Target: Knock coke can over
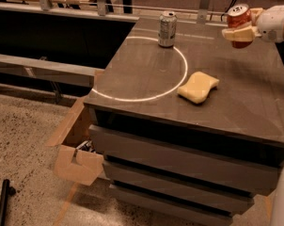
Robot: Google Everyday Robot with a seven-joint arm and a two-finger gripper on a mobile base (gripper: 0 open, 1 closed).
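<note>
The red coke can (239,16) is in the air above the far right of the dark table top (146,74), near its back edge, and leans slightly. My gripper (239,24) reaches in from the right on a white arm (279,22) and is closed on the can, holding it up off the table. A silver-grey can (167,28) stands upright at the back of the table, on the white circle line (179,74), well left of my gripper.
A yellow sponge (198,87) lies on the table right of the circle. The table front has drawers (179,164), and an open cardboard box (78,154) sits on the floor at its left corner. A rail and bench (43,65) run along the left.
</note>
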